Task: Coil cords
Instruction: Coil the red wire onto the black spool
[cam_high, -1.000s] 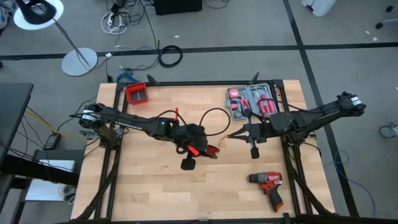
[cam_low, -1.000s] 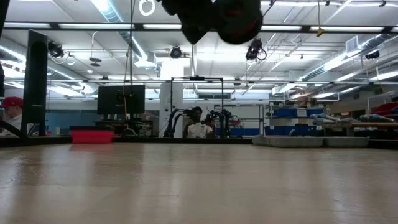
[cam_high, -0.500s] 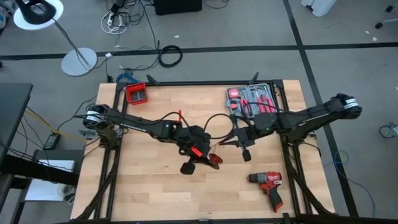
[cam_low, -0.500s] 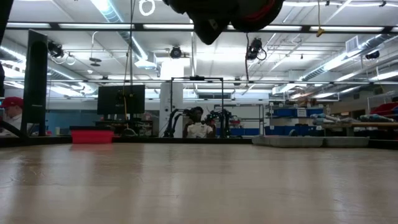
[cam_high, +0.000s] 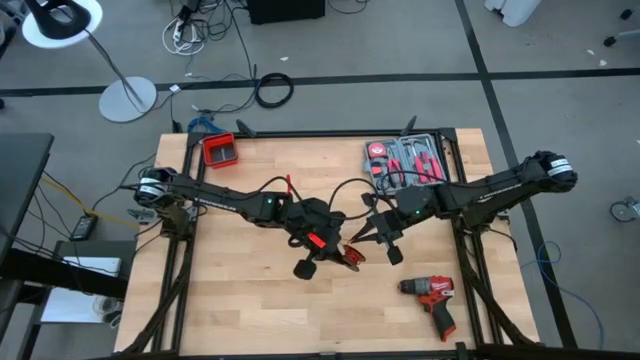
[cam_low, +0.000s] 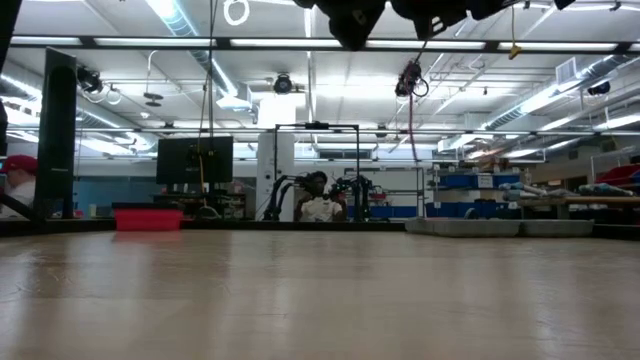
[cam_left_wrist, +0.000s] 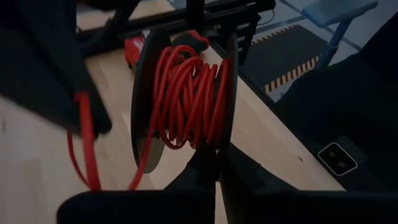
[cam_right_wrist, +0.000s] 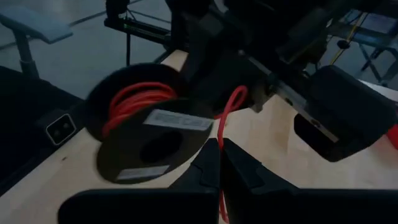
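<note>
A: Item: cords (cam_high: 345, 252), red wire wound on a black spool (cam_left_wrist: 186, 99), centre of the high view, off the table (cam_high: 240, 300).
B: Handling?
A: Light, limp wire; likely best pinched at the loose strand.
B: Grippers?
A: Left gripper (cam_high: 322, 243) clamps the spool; right gripper (cam_high: 362, 232) pinches the strand, now nearer the spool than earlier.

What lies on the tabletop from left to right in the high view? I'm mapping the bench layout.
Red bin → left hand holding the spool of red wire → right hand pinching that wire → open tool kit → red drill.
</note>
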